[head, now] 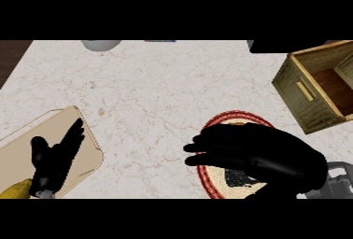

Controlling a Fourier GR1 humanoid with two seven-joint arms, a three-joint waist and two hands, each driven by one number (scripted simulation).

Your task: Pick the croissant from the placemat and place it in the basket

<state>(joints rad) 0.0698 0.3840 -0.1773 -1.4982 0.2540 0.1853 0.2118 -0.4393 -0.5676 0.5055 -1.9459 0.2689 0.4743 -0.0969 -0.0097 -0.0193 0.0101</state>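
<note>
Over placemat (pixel 214 179): right hand (pixel 269 154) | fingers (pixel 207 149) nearly straight, grasp unclear | croissant hidden | basket (pixel 307 93) well apart

A kitchen, by the look of it: a pale marble-patterned surface (pixel 151 93) carries a wooden cutting board (pixel 21 144), a round woven placemat (pixel 219 179) with a red rim, and a wooden basket (pixel 307 100) at the right edge.

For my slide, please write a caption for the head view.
Right hand over the round placemat, basket at right, left hand open above a cutting board.
</note>
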